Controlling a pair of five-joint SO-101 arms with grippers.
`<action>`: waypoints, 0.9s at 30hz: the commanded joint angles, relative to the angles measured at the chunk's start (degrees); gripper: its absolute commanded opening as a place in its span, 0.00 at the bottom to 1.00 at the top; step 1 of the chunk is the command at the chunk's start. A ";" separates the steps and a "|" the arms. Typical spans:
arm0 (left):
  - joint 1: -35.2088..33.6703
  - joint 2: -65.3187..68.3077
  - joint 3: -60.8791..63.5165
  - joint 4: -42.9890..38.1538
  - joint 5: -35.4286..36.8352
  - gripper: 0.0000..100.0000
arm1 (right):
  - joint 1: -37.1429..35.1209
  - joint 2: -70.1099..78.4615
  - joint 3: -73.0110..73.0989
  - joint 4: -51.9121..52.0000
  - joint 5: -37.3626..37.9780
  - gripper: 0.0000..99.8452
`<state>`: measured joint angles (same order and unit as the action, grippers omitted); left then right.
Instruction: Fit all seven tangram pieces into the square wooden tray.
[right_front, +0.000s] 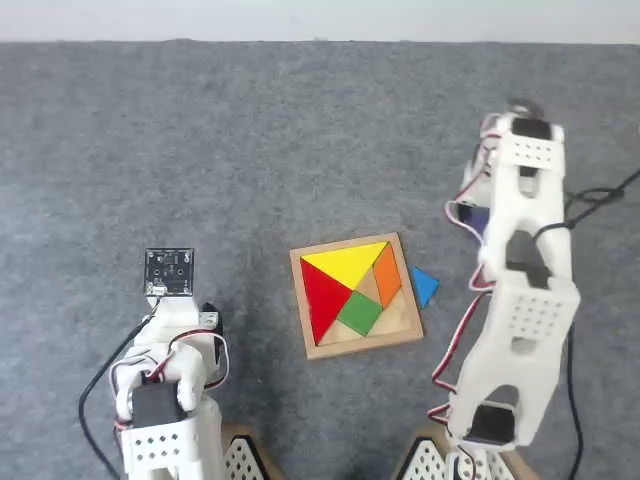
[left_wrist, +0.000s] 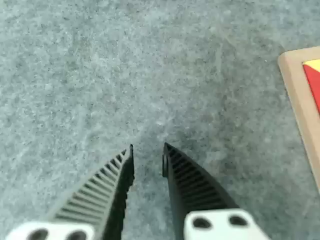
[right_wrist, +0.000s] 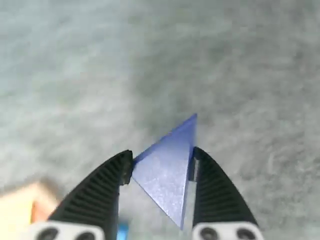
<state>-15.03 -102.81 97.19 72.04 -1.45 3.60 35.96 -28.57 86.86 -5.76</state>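
The square wooden tray (right_front: 398, 331) lies mid-table with a yellow triangle (right_front: 348, 264), a red triangle (right_front: 322, 292), an orange piece (right_front: 387, 274) and a green square (right_front: 359, 313) inside it. A light blue piece (right_front: 424, 285) rests on the carpet just right of the tray. My right gripper (right_wrist: 161, 156) is shut on a dark blue triangle (right_wrist: 167, 170), held above the carpet right of and beyond the tray, where it peeks out under the arm (right_front: 478, 219). My left gripper (left_wrist: 148, 148) hovers over bare carpet left of the tray (left_wrist: 295, 95), slightly open with nothing between its fingers.
Grey carpet covers the whole table. The left arm (right_front: 170, 340) sits at the near left and the right arm (right_front: 520, 300) stretches along the right side. A pale wall edge runs along the far side of the table.
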 joint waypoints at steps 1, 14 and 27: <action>-0.26 -1.14 -0.75 0.18 -0.09 0.09 | -4.18 -10.51 -1.23 4.44 8.70 0.04; -0.26 -1.14 -0.75 0.18 -0.09 0.09 | -15.08 -27.74 7.03 9.10 17.58 0.04; -0.26 -1.14 -0.75 0.18 -0.09 0.09 | -13.67 -45.49 54.77 -23.60 33.85 0.16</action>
<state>-15.03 -102.81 97.19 72.04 -1.45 -11.25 -5.27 23.03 67.52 26.77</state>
